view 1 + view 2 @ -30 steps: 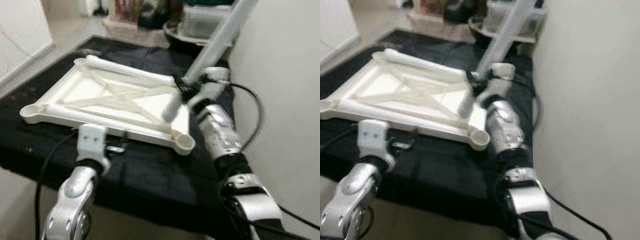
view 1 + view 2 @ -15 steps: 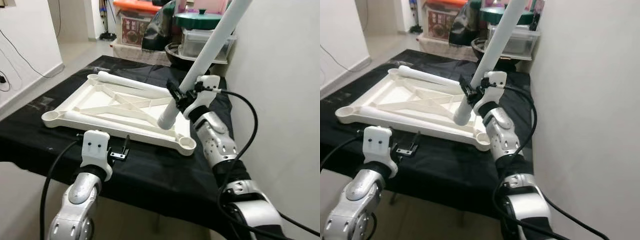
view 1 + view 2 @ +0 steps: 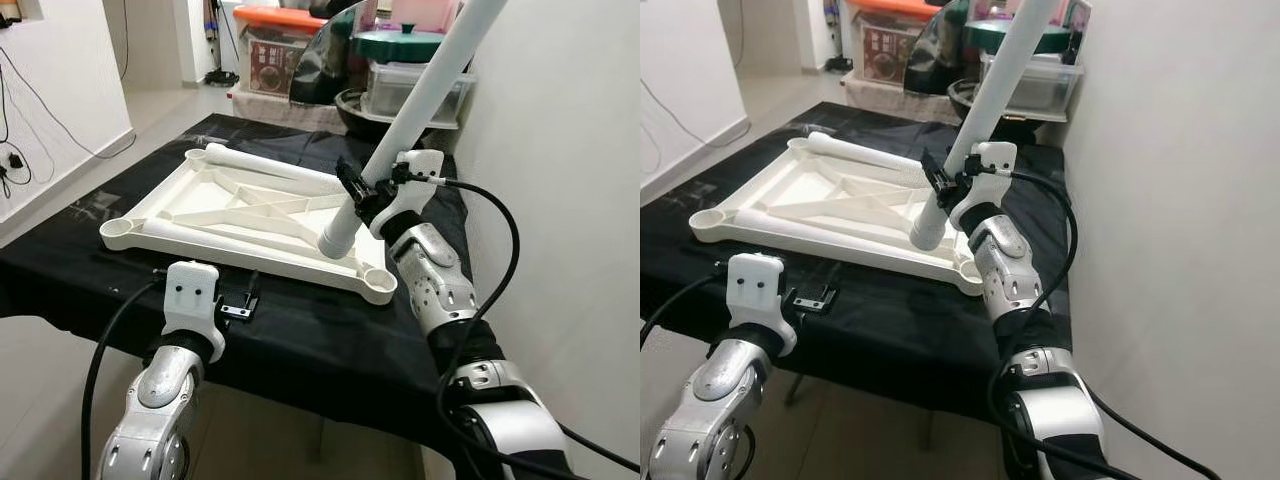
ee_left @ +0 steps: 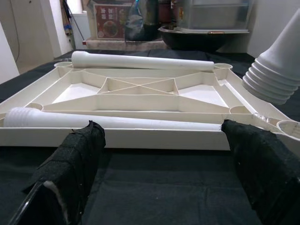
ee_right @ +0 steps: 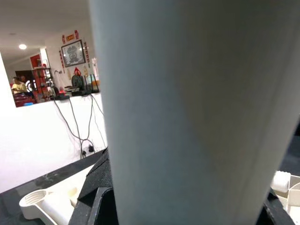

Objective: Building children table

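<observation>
Tabletop [image 3: 170, 215] is lying upside down on the black cloth [image 3: 290, 340], 2 loose legs [image 3: 270, 165] resting on it. The right gripper [image 3: 362, 192] is clamping a 3rd leg [image 3: 420, 105], tilted, its ribbed end hovering near the front right corner socket [image 3: 378, 281]. Best to straighten it directly above the socket before pressing. The left gripper [image 4: 164, 154] is waiting open just beside the front edge.
</observation>
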